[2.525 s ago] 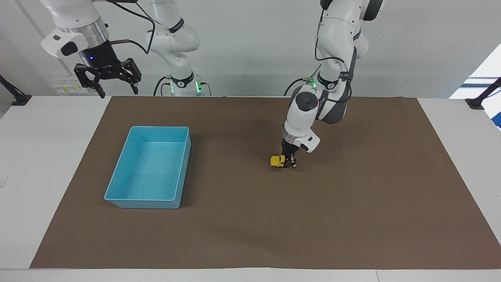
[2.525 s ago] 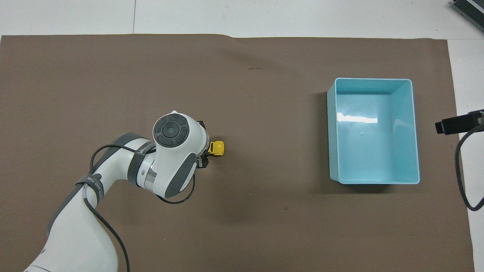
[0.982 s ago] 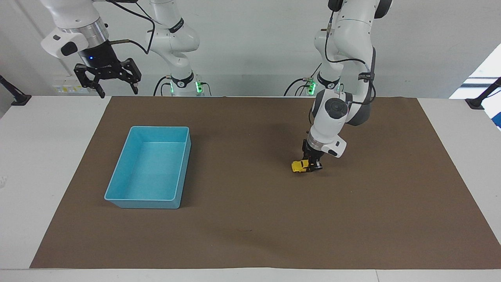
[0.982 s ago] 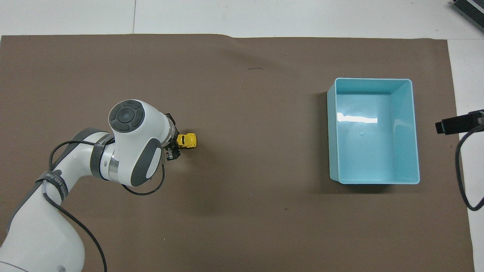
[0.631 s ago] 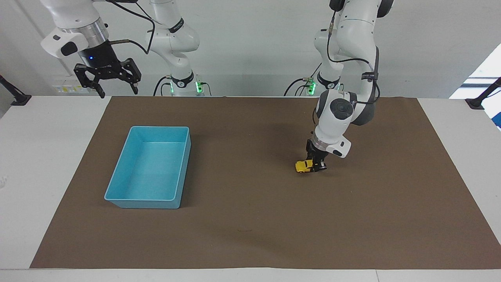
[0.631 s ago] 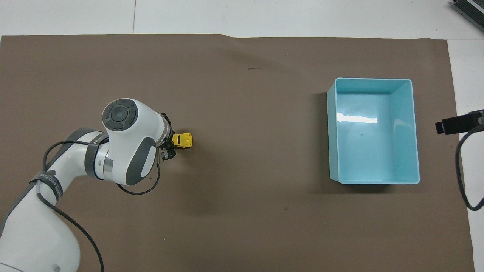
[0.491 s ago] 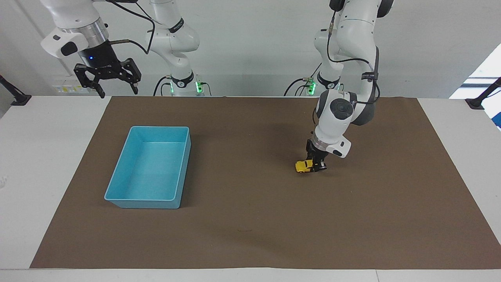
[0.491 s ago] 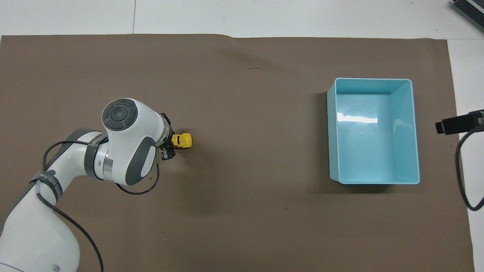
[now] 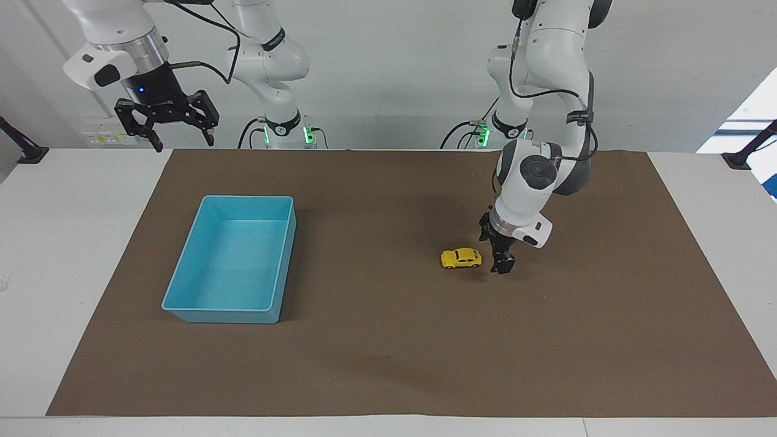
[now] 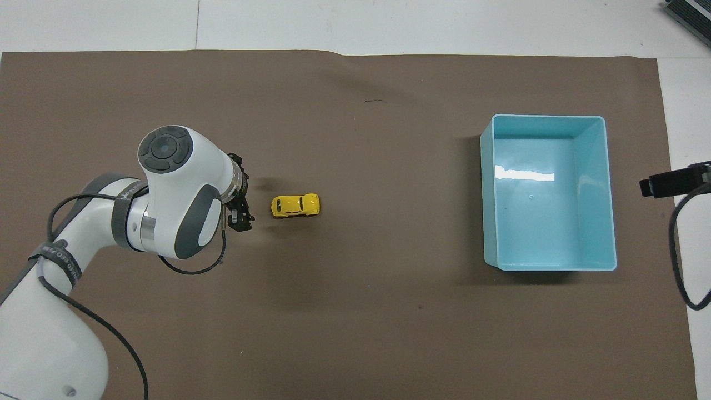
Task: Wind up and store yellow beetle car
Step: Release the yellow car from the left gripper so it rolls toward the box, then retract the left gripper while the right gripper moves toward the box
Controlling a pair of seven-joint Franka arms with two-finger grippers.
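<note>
The yellow beetle car [image 9: 461, 258] stands on its wheels on the brown mat [image 9: 388, 364], free of any grip, roughly mid-depth on the table [image 9: 36, 243] and toward the left arm's end of it, well apart from the light-blue bin [image 9: 182, 306], which sits toward the right arm's end. Just beside the car, on the side away from the bin, hangs the left claw [image 9: 501, 258] — its fingers spread, holding nothing, its tips low over the mat with a clear gap to the car's end. The car lies lengthwise along the table, one end toward the bin, the other toward that claw. Judging from this, the winding step looks finished or at its release, with the car let go to run; the storing step is not yet done, for the bin is empty. The next move calls for waiting until the car is at rest, then bringing a claw down over its rounded body, closing across its narrow width, lifting it and carrying it over the bin's rim. The car is tiny and smooth, so the grasp needs to be well centred — a skewed pinch could flick it away. The right claw [image 9: 169, 124] waits, open and empty, raised above the table's edge near the right arm's base.
</note>
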